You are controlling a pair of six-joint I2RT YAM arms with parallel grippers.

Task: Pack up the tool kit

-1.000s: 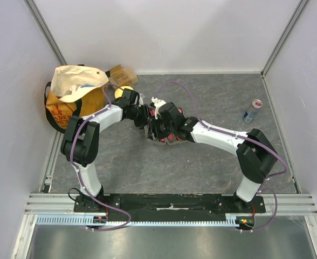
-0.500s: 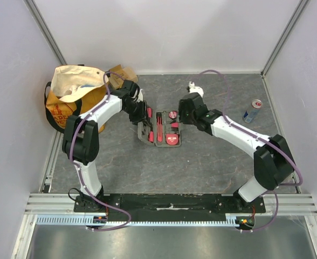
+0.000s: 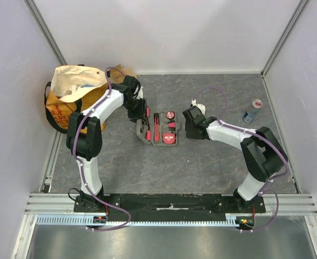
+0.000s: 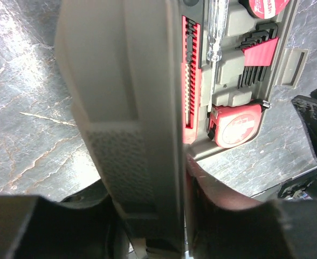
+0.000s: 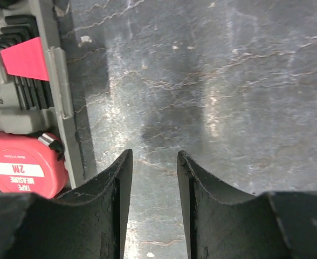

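Closing looked like the step: on the table (image 3: 212, 162) the tool case (image 3: 165, 129) sat open, its lid (image 4: 121, 108) tipped up and clamped in the left gripper (image 3: 140, 114), the right gripper (image 5: 153, 172) empty with jaws slightly apart beside it, so next the lid needed folding down.

The table (image 3: 201, 162) has a dark grey, stone-veined top. In its far left corner sits a slumped orange-and-cream fabric tote bag (image 3: 75, 100). A small brown cardboard box (image 3: 123, 72) lies just beside it against the far edge. Near the middle of the table, somewhat toward the far edge, lies a flat grey-green rectangular plastic tool case (image 3: 165, 129). The tool case is open, with its tray flat on the surface and its lid raised on the left side. A slim blue-and-silver drink can (image 3: 252, 110) stands near the right edge, well apart from the case.
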